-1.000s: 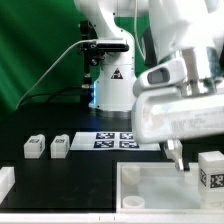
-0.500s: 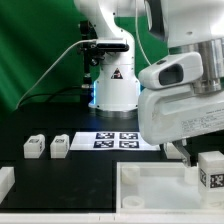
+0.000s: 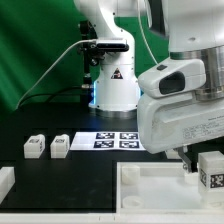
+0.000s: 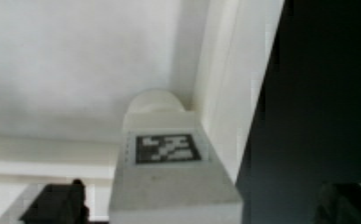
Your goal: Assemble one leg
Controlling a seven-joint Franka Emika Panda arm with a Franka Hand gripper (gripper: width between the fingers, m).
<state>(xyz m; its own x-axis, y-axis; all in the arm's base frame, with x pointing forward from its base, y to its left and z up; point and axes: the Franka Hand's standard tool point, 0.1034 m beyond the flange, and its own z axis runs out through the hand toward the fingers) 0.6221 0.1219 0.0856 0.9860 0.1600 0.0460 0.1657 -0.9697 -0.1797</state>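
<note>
A leg (image 3: 211, 168), a small white block with a black-and-white tag, stands upright on the large white panel (image 3: 150, 186) at the exterior view's right. My gripper (image 3: 197, 164) hangs right over it. In the wrist view the leg (image 4: 164, 160) stands between my two dark fingers (image 4: 56, 203). There is a gap on each side, so the gripper (image 4: 198, 206) is open around it without touching. Two more legs (image 3: 35, 147) (image 3: 61, 146) lie on the black table at the exterior view's left.
The marker board (image 3: 118, 140) lies flat in the middle of the table behind the panel. A white part (image 3: 5, 181) shows at the exterior view's lower left edge. The robot base (image 3: 110, 80) and a green backdrop stand behind.
My gripper has moved toward the exterior view's right and a little lower, from beside the leg to over it. The leg and the other parts have not moved.
</note>
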